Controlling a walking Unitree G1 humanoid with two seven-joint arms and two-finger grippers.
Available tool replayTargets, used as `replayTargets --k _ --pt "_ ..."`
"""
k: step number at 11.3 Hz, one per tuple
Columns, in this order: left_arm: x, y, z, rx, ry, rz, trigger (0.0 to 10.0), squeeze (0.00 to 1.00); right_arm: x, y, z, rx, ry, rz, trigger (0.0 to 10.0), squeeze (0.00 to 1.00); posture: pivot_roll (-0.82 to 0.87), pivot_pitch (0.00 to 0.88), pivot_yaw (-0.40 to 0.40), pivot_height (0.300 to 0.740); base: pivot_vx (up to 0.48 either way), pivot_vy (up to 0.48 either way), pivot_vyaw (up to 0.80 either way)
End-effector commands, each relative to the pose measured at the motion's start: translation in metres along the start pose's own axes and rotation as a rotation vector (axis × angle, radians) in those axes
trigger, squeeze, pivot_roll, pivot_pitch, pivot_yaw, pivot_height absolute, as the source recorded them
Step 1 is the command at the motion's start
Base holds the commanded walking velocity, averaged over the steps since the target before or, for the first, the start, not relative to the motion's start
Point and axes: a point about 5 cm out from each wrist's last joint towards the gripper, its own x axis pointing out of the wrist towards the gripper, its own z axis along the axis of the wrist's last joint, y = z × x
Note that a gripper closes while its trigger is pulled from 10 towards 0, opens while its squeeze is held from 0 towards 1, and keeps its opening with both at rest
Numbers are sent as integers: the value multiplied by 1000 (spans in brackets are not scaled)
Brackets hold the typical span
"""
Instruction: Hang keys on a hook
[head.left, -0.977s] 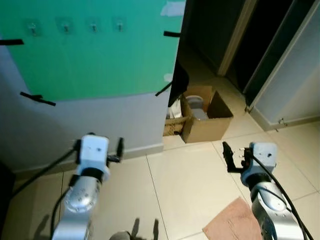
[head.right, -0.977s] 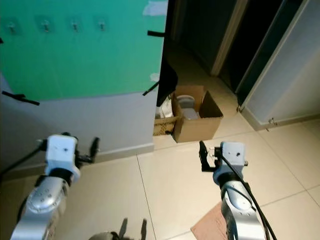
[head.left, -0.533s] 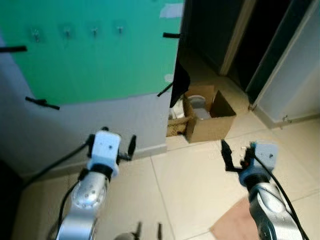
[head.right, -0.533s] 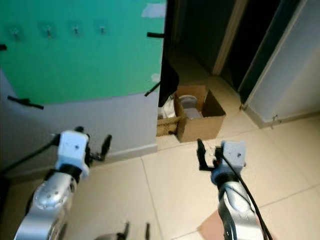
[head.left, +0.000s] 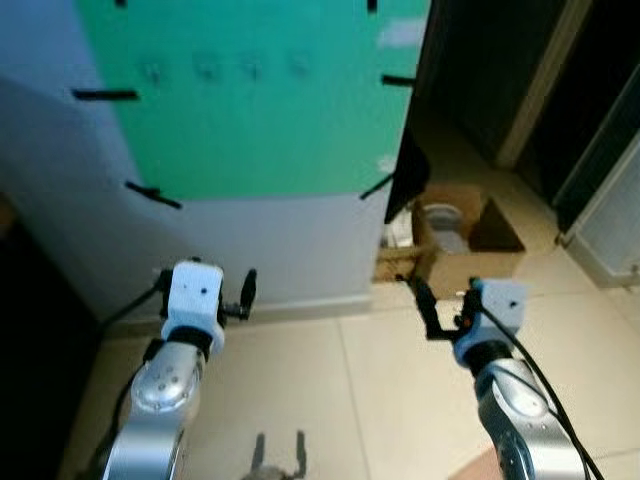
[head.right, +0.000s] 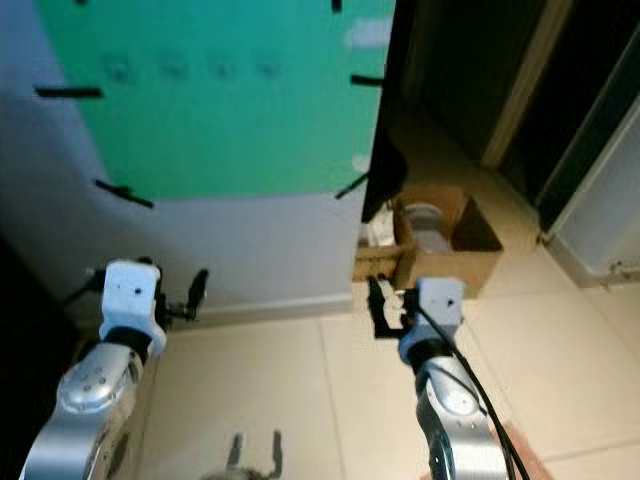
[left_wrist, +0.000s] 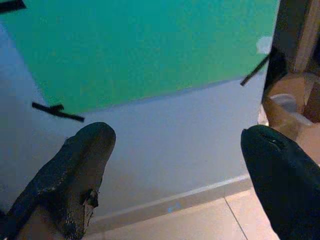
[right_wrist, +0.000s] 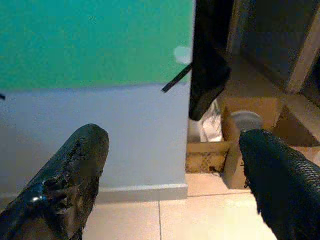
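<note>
A row of several small hooks (head.left: 205, 70) is stuck high on a green panel (head.left: 270, 130) on the wall ahead; they look blurred. My left gripper (head.left: 204, 282) is held low in front of the wall's grey lower part. It is open, and nothing lies between its fingers (left_wrist: 75, 170). My right gripper (head.left: 440, 308) hovers over the tiled floor near the wall's corner. It is open too, and its fingers (right_wrist: 67, 170) are spread wide around empty air.
An open cardboard box (head.left: 470, 235) with a white container and a wicker basket (head.left: 395, 262) stand past the wall corner. A black cloth (head.left: 408, 180) hangs at that corner. A dark doorway (head.left: 480, 70) opens at the right. A dark mass (head.left: 30, 340) fills the left edge.
The whole picture has shifted right, so the camera has turned left toward the green panel. Both grippers stay open and empty in front of me.
</note>
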Motion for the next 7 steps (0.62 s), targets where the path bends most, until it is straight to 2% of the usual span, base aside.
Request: replayTargets --k 1,3,5,7 --pt "-1 -1 -5 -8 21 2 10000 0 3 1 0 -18 11 9 10000 0 -80 0 -16 740 0 0 800" --pt "1 -1 -5 1 13 -1 10000 0 7 -1 2 -26 6 -5 10000 0 -84 0 -21 740 0 0 800" --pt "4 -2 -5 13 7 -1 10000 0 10 -4 4 9 6 -47 10000 0 -86 0 -22 740 120 0 0" --pt "6 -4 -2 13 -3 -17 10000 0 12 -4 2 -29 28 -40 10000 0 -86 0 -25 740 345 0 0"
